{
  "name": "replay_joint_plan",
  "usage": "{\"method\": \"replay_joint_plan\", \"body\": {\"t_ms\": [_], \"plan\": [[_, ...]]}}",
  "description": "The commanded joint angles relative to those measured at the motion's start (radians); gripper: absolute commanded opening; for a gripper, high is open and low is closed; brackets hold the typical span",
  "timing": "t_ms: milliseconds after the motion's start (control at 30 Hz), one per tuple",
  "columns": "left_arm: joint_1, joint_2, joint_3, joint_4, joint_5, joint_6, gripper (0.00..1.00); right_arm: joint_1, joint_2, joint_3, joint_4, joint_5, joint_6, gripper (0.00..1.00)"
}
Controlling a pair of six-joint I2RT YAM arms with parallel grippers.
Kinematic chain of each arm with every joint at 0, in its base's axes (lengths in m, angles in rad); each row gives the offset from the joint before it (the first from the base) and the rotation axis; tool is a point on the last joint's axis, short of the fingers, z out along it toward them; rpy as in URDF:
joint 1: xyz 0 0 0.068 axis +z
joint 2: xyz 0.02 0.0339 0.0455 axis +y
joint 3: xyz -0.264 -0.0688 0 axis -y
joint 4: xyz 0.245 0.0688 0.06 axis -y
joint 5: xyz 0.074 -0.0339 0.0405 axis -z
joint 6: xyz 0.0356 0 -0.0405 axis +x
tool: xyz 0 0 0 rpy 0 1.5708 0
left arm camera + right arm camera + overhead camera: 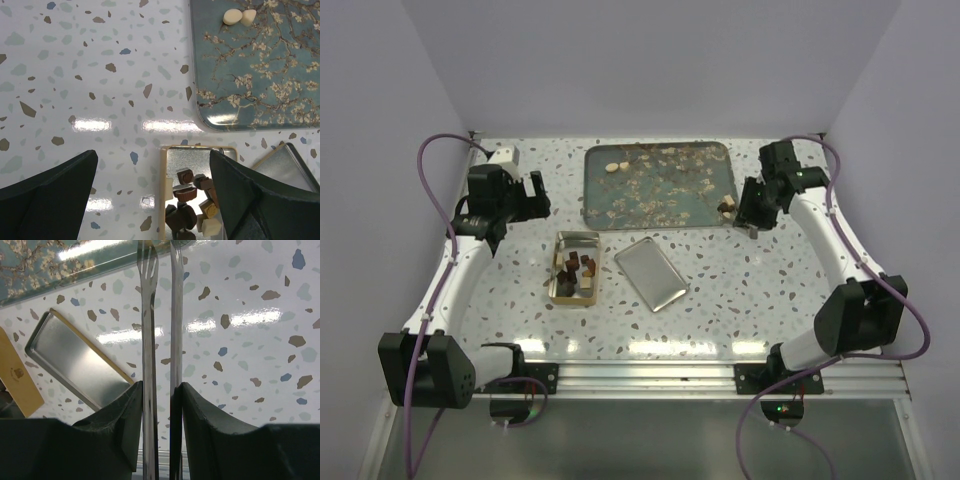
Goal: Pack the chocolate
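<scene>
The chocolate shows in three places. Several brown and cream lumps [578,268] [187,192] lie in the open gold tin [560,291] [164,200]. Two cream lumps [617,167] [239,17] rest on the teal tray [660,180] [260,75], and one brown lump [727,206] sits with cream ones at its right edge. My right gripper [752,212] [161,395] is shut on metal tongs [149,315], whose tips reach the tray edge with nothing between them. My left gripper [525,195] [152,200] hangs open above the bare tabletop behind and left of the tin, empty.
The tin's lid [651,272] [285,165] [75,365] lies upside down right of the tin. The blossom-print tray stands at the back of the terrazzo tabletop [720,290]. Grey walls close in the back and both sides.
</scene>
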Motion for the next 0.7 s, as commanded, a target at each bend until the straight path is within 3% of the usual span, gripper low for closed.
{"method": "replay_joint_plan", "body": {"t_ms": [0, 667], "plan": [[0.007, -0.013, -0.003, 0.03, 0.0, -0.001, 1.0, -0.008, 0.006, -0.014, 0.061, 0.007, -0.011, 0.39], [0.007, -0.008, -0.003, 0.032, -0.001, 0.001, 1.0, -0.038, 0.066, -0.045, 0.11, -0.02, 0.016, 0.4]]}}
